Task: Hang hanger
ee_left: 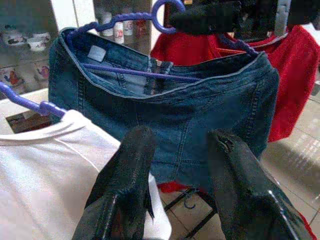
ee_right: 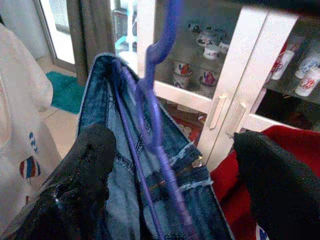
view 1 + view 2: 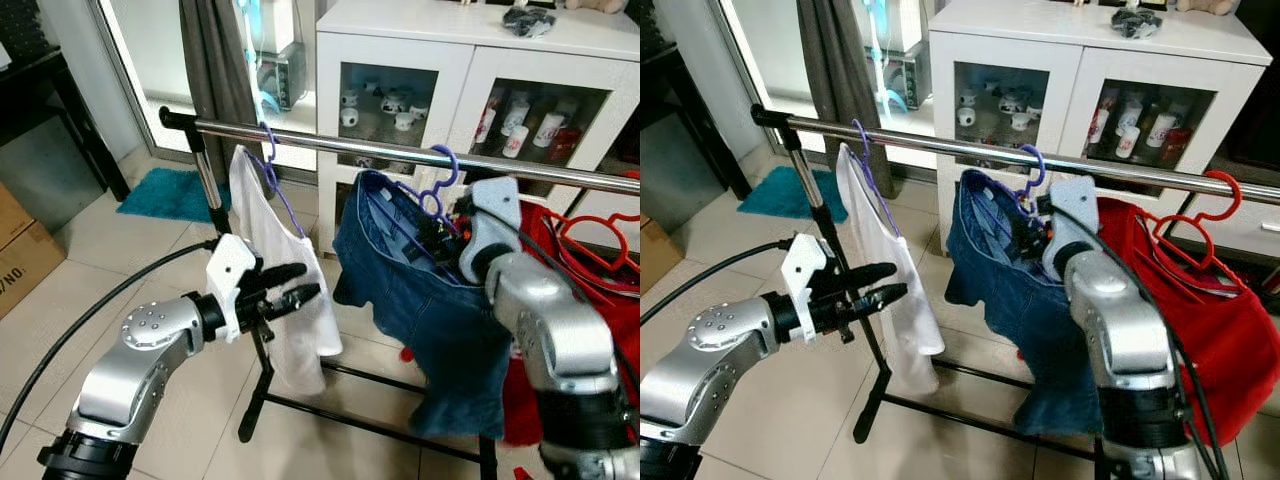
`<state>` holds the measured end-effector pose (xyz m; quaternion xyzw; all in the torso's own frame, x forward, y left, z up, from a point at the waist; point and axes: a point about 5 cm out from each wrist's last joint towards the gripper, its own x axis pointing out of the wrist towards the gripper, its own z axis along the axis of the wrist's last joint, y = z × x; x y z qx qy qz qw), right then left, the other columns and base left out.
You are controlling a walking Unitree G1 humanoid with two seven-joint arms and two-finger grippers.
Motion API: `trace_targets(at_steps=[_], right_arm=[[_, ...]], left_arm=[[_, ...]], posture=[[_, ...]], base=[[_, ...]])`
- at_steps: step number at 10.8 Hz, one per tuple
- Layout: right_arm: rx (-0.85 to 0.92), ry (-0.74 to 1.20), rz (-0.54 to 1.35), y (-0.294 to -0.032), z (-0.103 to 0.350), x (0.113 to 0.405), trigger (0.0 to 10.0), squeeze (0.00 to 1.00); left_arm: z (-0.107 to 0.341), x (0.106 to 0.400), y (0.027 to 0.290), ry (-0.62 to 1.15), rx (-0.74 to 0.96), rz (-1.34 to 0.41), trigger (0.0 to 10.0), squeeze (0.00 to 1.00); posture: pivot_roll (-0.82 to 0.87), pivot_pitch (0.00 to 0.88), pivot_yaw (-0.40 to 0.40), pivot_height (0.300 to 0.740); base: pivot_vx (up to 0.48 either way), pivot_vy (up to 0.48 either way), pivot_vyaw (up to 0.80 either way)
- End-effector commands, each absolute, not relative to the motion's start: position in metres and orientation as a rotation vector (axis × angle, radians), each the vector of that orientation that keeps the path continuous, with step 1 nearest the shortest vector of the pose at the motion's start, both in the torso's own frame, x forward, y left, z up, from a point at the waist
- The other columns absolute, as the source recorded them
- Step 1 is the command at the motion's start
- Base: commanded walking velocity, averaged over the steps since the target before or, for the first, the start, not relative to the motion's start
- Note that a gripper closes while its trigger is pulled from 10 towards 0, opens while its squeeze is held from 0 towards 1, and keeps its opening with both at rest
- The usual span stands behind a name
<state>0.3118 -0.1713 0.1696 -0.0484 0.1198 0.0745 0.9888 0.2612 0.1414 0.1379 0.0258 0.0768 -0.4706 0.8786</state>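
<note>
Three hangers (image 3: 1033, 168) on one rail (image 3: 970, 150)

white glass-door cabinet (image 3: 450, 60), mugs probably inside, teal mat (image 3: 165, 195)

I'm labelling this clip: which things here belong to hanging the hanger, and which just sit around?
Job:
purple hanger
jeans on it
rail
right gripper, open around the hanger

Just there:
left gripper, open
white shirt
red garment
cabinet
teal mat
</note>
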Motion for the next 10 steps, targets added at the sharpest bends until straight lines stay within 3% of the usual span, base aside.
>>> trace_targets(at_steps=[1,3,4,5,6,10], right_arm=[[-0.05,0.245,0.186,-0.171,0.172,0.316,10.0,0.0],[-0.006,0.25,0.336,-0.166,0.175,0.323,10.0,0.0],[-0.035,0.29,0.359,-0.169,0.172,0.328,8.0,0.0],[-0.042,0.303,0.361,-0.171,0.172,0.334,3.8,0.0],[-0.049,0.312,0.363,-0.173,0.173,0.339,0.2,0.0],[-0.041,0.335,0.38,-0.178,0.174,0.346,0.0,0.0]], left_arm=[[0.141,0.263,0.141,0.153,0.063,-1.002,10.0,0.0],[0.141,0.264,0.14,0.157,0.07,-1.025,10.0,0.0],[0.141,0.265,0.14,0.156,0.074,-1.029,10.0,0.0],[0.141,0.266,0.14,0.154,0.075,-1.031,10.0,0.0],[0.141,0.266,0.139,0.154,0.077,-1.034,10.0,0.0],[0.14,0.265,0.139,0.153,0.079,-1.038,10.0,0.0]], posture=[[-0.11,0.0,0.022,0.74],[-0.12,0.0,0.026,0.74],[-0.11,0.0,0.026,0.74],[-0.11,0.0,0.025,0.74],[-0.11,0.0,0.023,0.74],[-0.11,0.0,0.018,0.74]], base=[[0.0,0.0,0.0],[0.0,0.0,0.0],[0.0,0.0,0.0],[0.0,0.0,0.0],[0.0,0.0,0.0],[0.0,0.0,0.0]])
